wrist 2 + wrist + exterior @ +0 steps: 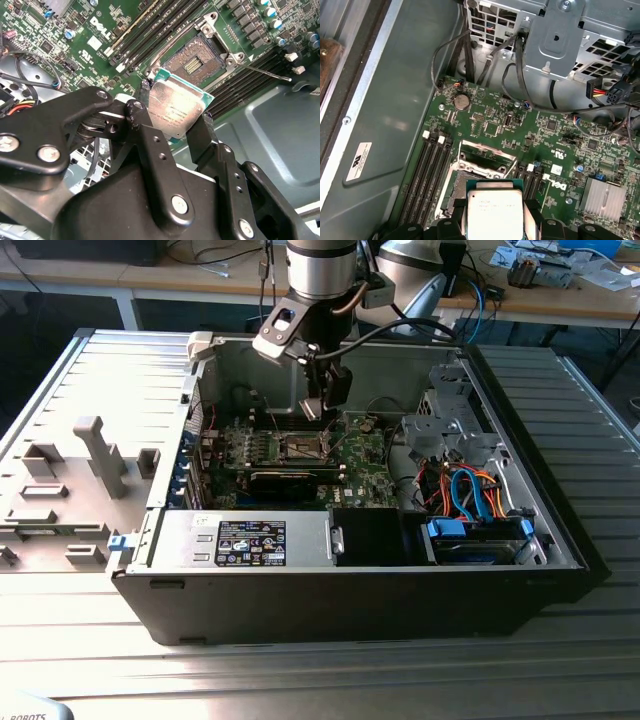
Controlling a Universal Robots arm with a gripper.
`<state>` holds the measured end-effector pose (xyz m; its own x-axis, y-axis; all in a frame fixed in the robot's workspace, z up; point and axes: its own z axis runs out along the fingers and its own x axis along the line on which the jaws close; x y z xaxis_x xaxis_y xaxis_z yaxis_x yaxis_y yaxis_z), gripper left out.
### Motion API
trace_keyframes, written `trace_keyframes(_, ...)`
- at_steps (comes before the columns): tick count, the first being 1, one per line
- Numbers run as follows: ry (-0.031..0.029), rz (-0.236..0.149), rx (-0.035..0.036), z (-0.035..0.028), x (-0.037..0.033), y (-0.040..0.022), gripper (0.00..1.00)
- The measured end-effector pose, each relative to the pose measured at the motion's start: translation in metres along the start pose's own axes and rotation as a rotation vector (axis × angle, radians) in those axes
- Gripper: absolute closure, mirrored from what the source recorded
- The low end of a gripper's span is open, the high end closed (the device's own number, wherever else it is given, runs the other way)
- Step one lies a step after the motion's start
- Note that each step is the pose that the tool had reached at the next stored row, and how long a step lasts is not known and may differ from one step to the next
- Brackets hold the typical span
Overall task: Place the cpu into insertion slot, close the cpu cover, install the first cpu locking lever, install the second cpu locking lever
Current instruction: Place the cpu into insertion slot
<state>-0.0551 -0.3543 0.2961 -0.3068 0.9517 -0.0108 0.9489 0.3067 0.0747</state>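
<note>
Cpu: the cpu [175, 112] is pinched by two opposite edges, silver top toward the wrist cameras, raised off the board and just short of the socket.
Claw: the claw [176, 106] is clenched on the chip, one black finger [202, 132] on each side.
Insertion slot: the insertion slot [194, 60] lies uncovered, its dark centre exposed, with memory slots flanking it.
Lever: a thin locking lever [265, 71] sticks out beside the socket, apparently unlatched.
Step in hand: judged to be carrying the chip over the socket; nothing is seated yet.
Doing it well: the chip looks tilted against the socket, so it probably needs levelling and squaring to the rim, then a straight, gentle descent; sideways sliding could harm the contacts.
Case: the green board [360, 465] sits deep in the open computer case [350, 600], its walls close around the arm.
Surface: the case rests on a ribbed metal surface [300, 680]; a grey fixture tray [70, 490] lies on the exterior view's left.
Room: wooden benches [150, 278] with cables stand behind.
</note>
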Motion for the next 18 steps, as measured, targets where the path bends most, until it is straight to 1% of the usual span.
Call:
trace_keyframes(10, -0.0073, 0.021, 0.0021, 0.0003, 0.0000, 0.0000, 0.46)
trace_keyframes(18, -0.0108, 0.033, 0.0030, 0.0005, 0.0000, 0.0000, 0.46)
